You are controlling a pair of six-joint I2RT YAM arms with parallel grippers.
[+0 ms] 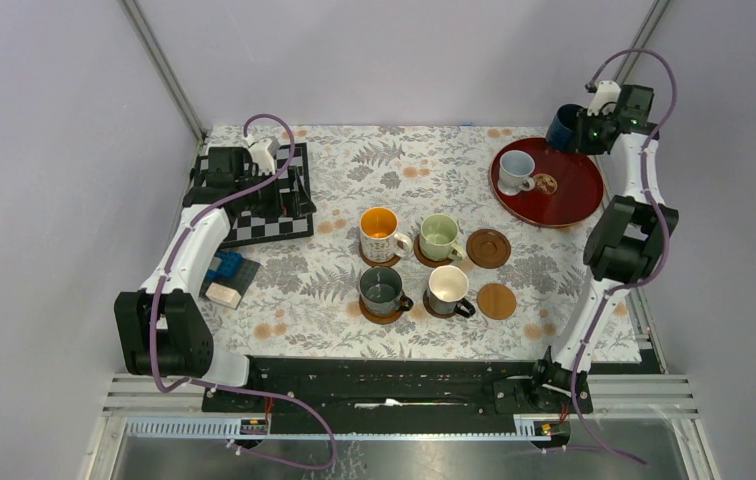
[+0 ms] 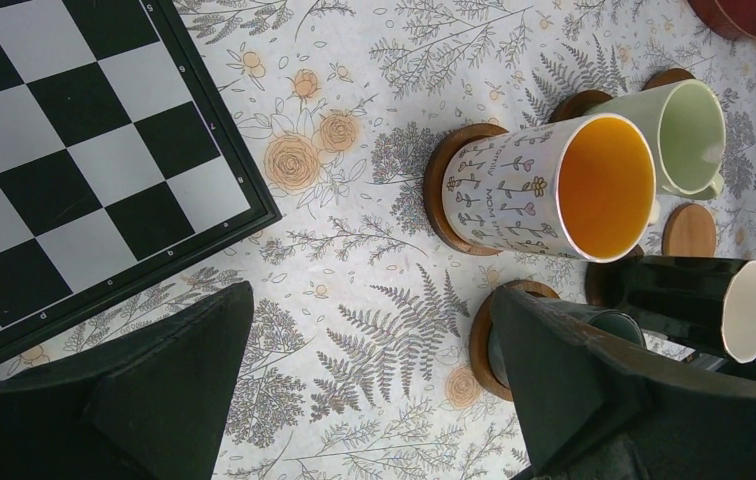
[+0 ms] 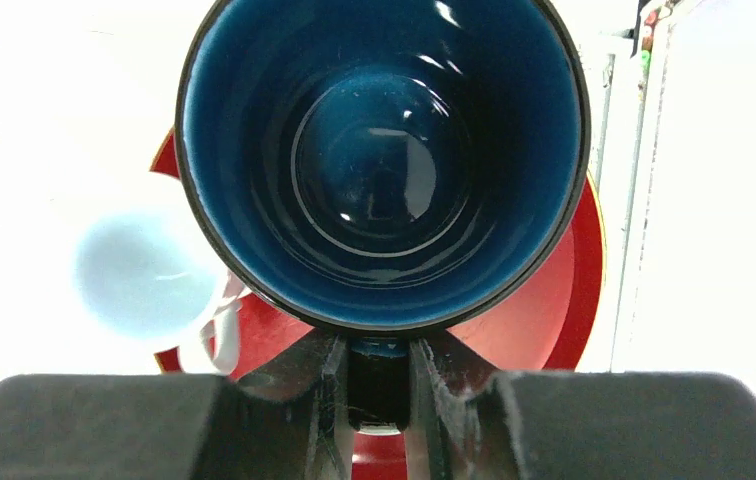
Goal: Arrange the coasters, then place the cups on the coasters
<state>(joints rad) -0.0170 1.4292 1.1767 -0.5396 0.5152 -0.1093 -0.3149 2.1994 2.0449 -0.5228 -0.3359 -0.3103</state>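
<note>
Your right fingers (image 3: 319,395) clench the navy mug (image 3: 384,170) by what looks like its handle, over the red tray (image 3: 544,310). It's likely stiff, slick, weighty, chippable ceramic, so carry it gently. Your left fingers (image 2: 184,360) hang wide, empty.

Right wrist: navy mug (image 3: 384,160) fills the view and covers most of red tray (image 3: 544,300); its handle is mostly buried between the right-arm fingers (image 3: 304,400). Pale blue-white cup (image 3: 139,270) blown out, rim blurred. Left wrist: chessboard (image 2: 74,150) cropped top and left; dark grey-green mug (image 2: 612,322) mostly behind a left-arm finger (image 2: 574,400). Top: small round item (image 1: 546,183) on tray too small to identify.
</note>
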